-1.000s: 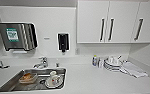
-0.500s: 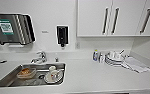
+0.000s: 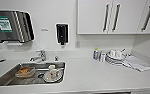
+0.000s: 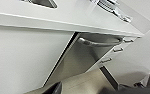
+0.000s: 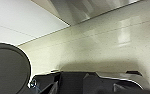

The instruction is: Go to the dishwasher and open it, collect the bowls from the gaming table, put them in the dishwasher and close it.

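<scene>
1. I am parked square to the white kitchen counter point(image 3: 91, 75), with its steel sink point(image 3: 6, 77) at the lower left of the head frame and a stack of pale plates point(image 3: 114, 58) at centre right.
2. The stainless-steel built-in dishwasher point(image 4: 78, 62) sits under that counter. In the left wrist frame its brushed door fills the centre, with white cabinet panels on either side of it.
3. The door sits flush under the counter: a dark strip shows between its left edge and the cabinet frame, so I judge it shut, not yet lowered.
4. The curved steel bar handle point(image 4: 98, 43) runs along the door's top edge, just under the counter lip; its long axis lies parallel to the counter front.
5. From the left wrist camera the handle is up and ahead, with the door face between us. I judge the left arm to be the nearer one.
6. The right wrist frame gives pale speckled floor point(image 5: 103, 42) and a strip of the steel front at the top edge, so that arm hangs low beside the unit.
7. I cannot tell whether either set of jaws is released or clenched.
</scene>
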